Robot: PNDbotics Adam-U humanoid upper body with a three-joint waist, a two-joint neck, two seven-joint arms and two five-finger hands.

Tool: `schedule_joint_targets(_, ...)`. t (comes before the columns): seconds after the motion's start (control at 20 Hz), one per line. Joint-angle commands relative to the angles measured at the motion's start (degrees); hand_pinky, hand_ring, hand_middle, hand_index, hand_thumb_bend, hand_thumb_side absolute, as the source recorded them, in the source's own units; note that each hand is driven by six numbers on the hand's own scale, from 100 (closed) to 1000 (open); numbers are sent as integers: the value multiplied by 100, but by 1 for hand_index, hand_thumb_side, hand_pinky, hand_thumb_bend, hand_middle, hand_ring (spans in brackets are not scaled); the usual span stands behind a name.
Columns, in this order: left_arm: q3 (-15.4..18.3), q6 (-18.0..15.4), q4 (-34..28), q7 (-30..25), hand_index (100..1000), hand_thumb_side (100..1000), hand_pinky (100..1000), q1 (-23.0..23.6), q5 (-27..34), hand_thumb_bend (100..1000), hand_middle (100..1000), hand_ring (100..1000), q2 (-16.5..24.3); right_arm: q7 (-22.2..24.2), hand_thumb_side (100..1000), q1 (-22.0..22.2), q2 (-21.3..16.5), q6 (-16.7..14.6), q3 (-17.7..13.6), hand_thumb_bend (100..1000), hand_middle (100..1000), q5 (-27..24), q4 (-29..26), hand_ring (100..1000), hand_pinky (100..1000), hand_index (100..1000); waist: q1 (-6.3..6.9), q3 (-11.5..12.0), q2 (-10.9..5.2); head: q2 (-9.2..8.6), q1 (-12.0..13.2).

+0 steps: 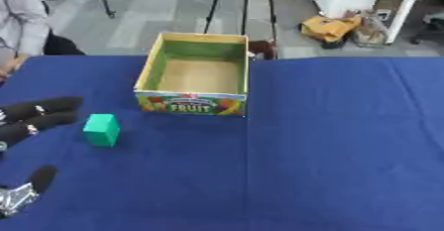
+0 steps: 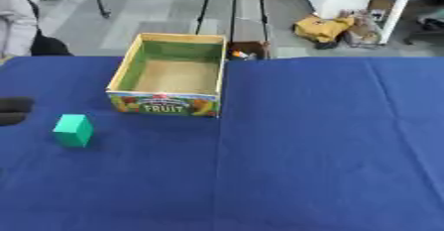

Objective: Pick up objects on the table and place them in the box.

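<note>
A worktop (image 1: pixel 347 150) draped in dark blue cloth fills most of both views, its far edge running across just behind the box (image 1: pixel 195 74). The box is an open cardboard carton with green inner walls, a tan floor that looks bare, yellow rims, and a front panel printed with fruit pictures and the word FRUIT; it stands upright on the far left-centre of the worktop. The left robot hand (image 1: pixel 30 118) enters at the left edge of the left eye view, cut off by the frame, with black fingers stretched out roughly straight and spread, the thumb lower down near a silver joint; it holds nothing, and its fingertips are held well above the table, not touching the green block (image 1: pixel 102 129) as far as can be seen. In the right eye view only two dark fingertips show at the left edge. The green block is a small teal cuboid standing on the cloth, in front of the box and to its left, apart from it. The right robot hand shows in neither view
</note>
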Motion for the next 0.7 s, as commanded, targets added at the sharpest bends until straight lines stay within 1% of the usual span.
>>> schedule_joint_targets(0.05,14,293,-83,-52,1000,820,860,-41,40,100,964,913,405,28,1000,-45,-149,-3,5,100,596,-32,-116,880,826,841,26,-2,-88,-22,0)
schedule_joint_targets(0.1,13,361,-83,-87,1000,820,860,-66,34,100,964,913,467,34,1000,-36,-150,-1,5,100,596,-33,-116,880,826,841,29,-1,-86,-24,-1)
schedule_joint_targets(0.2,9,476,-83,-181,1000,904,863,-120,-39,100,969,925,601,42,1000,-16,-151,9,1,100,593,-38,-116,880,827,842,39,0,-79,-31,1)
schedule_joint_targets(0.3,4,587,-83,-270,1000,934,863,-182,-124,100,968,927,695,49,1000,-3,-155,18,-1,100,592,-43,-116,880,827,842,49,5,-74,-32,4)
schedule_joint_targets(0.35,-2,643,-83,-317,1000,967,870,-214,-157,177,971,934,733,55,1000,3,-156,20,1,100,590,-45,-116,881,828,842,56,9,-69,-35,8)
schedule_joint_targets(0.4,-10,703,-83,-372,1000,969,870,-249,-189,183,971,934,770,63,1000,9,-156,21,3,100,590,-48,-116,881,828,842,62,14,-64,-41,12)
schedule_joint_targets(0.5,-39,791,-80,-494,1000,1000,877,-313,-226,336,974,940,834,75,999,18,-157,25,4,100,589,-53,-116,882,829,842,73,21,-56,-54,19)
schedule_joint_targets(0.55,-58,820,-67,-574,1000,1000,878,-353,-235,437,976,943,872,81,999,22,-158,26,4,100,588,-56,-116,882,829,842,78,23,-52,-59,24)
schedule_joint_targets(0.6,-73,839,-42,-654,1000,1000,878,-401,-239,453,976,944,908,87,999,26,-159,27,5,100,588,-59,-116,882,829,842,82,26,-50,-61,28)
schedule_joint_targets(0.65,-82,857,-9,-718,1000,1000,876,-452,-243,532,980,947,945,94,1000,30,-159,28,7,100,587,-61,-116,882,829,843,86,28,-48,-64,30)
schedule_joint_targets(0.7,-87,876,37,-767,1000,1000,876,-510,-255,532,980,947,987,101,1000,34,-159,29,9,100,587,-64,-116,882,829,843,90,30,-46,-66,33)
